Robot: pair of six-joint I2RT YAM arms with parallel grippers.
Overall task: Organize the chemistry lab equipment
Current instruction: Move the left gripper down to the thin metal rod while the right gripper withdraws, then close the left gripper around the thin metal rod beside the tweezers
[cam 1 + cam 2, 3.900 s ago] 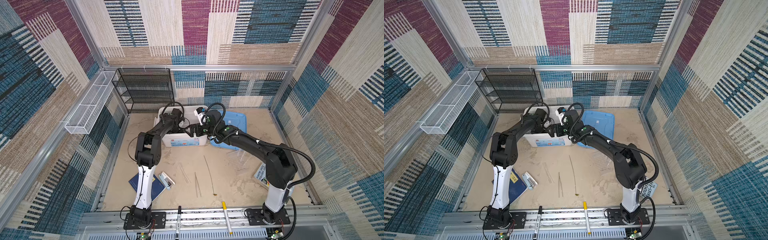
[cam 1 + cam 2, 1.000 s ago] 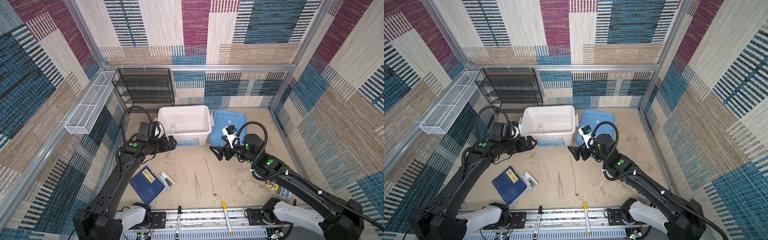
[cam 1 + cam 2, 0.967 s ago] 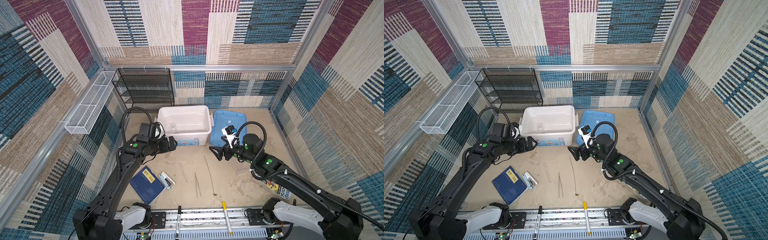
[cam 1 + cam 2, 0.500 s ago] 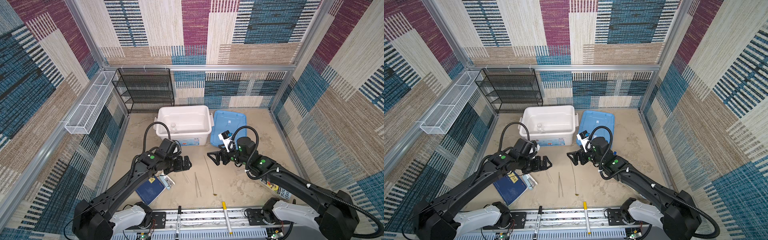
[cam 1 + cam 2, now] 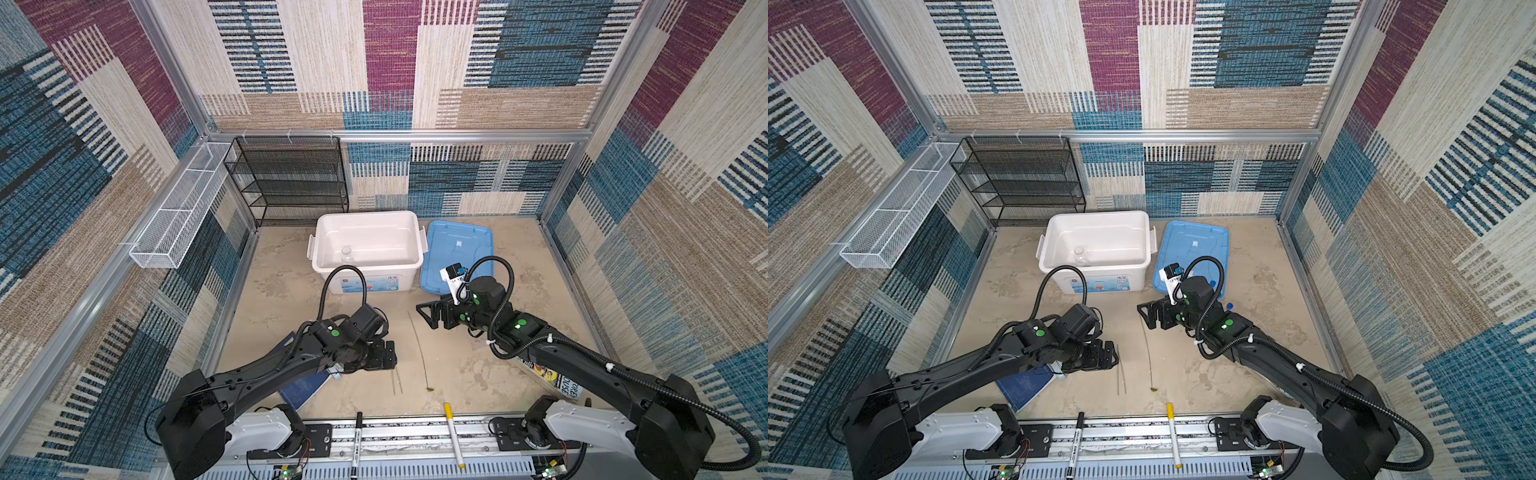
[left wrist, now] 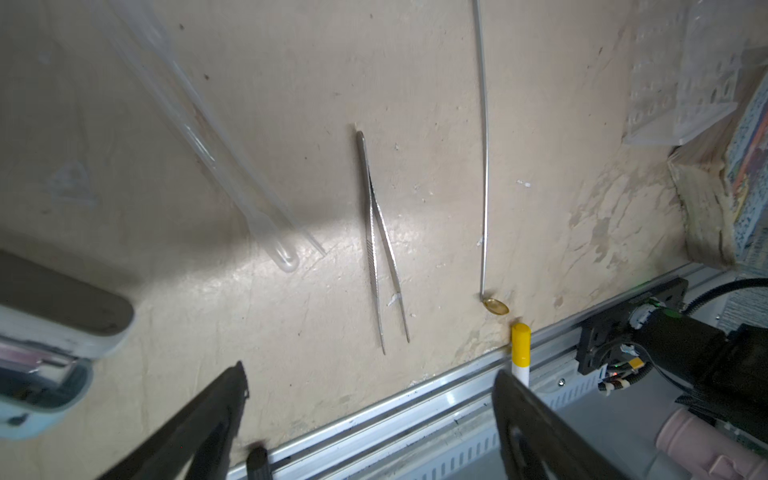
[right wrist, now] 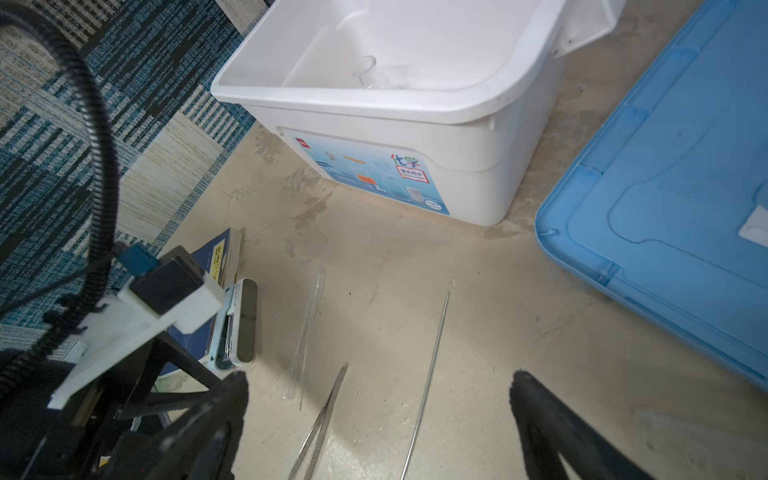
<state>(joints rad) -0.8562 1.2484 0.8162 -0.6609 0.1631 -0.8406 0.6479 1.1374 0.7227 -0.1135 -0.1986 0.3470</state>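
Observation:
Metal tweezers [image 6: 380, 249] lie on the sandy floor between a glass rod [image 6: 199, 124] and a long thin spoon [image 6: 484, 166]. My left gripper [image 5: 388, 355] hovers open just above them, its jaws wide apart and empty in the left wrist view [image 6: 370, 390]. My right gripper [image 5: 428, 316] is open and empty over the spoon's far end [image 7: 428, 374]. A small glass beaker [image 5: 346, 251] sits inside the white bin [image 5: 409, 266]. A blue test-tube cap [image 5: 1230, 306] peeks out beside the right arm. A clear plastic rack [image 6: 681, 83] shows in the left wrist view.
A blue lid [image 5: 455, 253] lies right of the bin. A blue book [image 5: 303, 388] and pale blue stapler [image 7: 239, 324] lie under the left arm, another book [image 5: 552, 376] under the right arm. Black [image 5: 358, 432] and yellow [image 5: 453, 432] markers rest on the front rail. A black wire shelf [image 5: 291, 178] stands at the back.
My left arm has swung from inside the bin forward and right, ending over the tweezers and rod. The right gripper has shifted right and lower, toward the spoon.

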